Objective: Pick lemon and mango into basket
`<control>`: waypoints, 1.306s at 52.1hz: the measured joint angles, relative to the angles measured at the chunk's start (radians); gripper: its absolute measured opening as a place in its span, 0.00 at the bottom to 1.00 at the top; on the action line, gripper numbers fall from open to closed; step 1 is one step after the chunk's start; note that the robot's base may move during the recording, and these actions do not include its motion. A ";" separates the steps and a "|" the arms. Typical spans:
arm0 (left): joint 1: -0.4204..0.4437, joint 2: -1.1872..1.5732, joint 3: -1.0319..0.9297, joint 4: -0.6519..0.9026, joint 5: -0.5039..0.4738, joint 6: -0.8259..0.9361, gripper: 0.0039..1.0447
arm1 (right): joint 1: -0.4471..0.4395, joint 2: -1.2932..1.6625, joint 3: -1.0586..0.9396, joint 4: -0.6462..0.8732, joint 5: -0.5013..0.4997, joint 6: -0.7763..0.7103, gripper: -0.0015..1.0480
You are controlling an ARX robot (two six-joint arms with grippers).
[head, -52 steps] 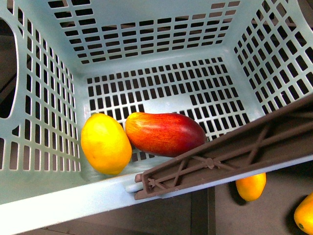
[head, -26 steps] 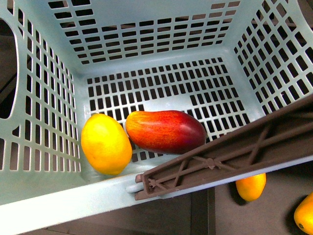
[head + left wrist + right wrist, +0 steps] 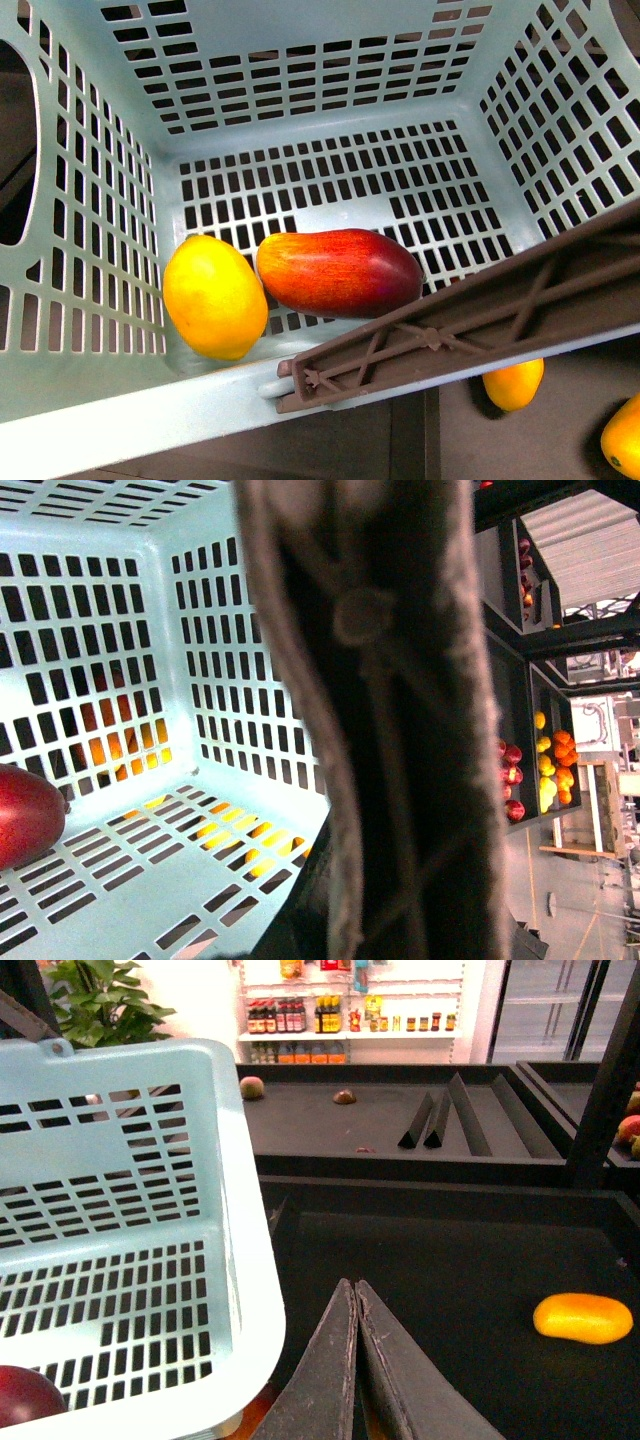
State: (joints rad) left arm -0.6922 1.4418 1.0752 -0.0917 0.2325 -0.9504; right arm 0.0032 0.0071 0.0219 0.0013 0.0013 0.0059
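The aqua basket [image 3: 90,400] fills the front view. On its slotted floor the yellow lemon [image 3: 215,297] lies against the near wall, and the red-orange mango [image 3: 340,272] touches it on the right. The brown handle [image 3: 470,320] crosses the near right corner. In the left wrist view the handle [image 3: 400,720] fills the middle. My left gripper is shut on it, with its fingers hidden. The mango's red end [image 3: 25,815] shows inside. My right gripper [image 3: 355,1285] is shut and empty over the dark shelf, just outside the basket's rim [image 3: 245,1260].
Loose orange-yellow fruits lie on the dark shelf outside the basket [image 3: 513,383] [image 3: 622,437], one of them to the right of my right gripper [image 3: 583,1318]. Black dividers [image 3: 440,1120] stand farther back. Bins of fruit [image 3: 545,770] line a shelf beyond the handle.
The basket has shifted slightly in the front view, and the handle sits a little lower. The lemon and mango have barely moved on the floor.
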 joint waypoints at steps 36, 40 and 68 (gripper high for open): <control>0.099 0.203 0.079 0.165 -0.477 0.037 0.04 | 0.000 -0.003 0.000 -0.002 0.001 -0.001 0.93; 0.151 0.288 0.110 0.171 -0.461 -0.038 0.04 | 0.000 -0.002 0.000 -0.002 0.001 -0.002 0.92; 0.332 0.732 0.457 0.045 -0.415 -0.521 0.04 | 0.000 -0.002 0.000 -0.002 0.001 -0.002 0.92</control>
State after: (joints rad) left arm -0.3607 2.1735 1.5318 -0.0471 -0.1825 -1.4719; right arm 0.0036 0.0048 0.0219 -0.0002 0.0021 0.0044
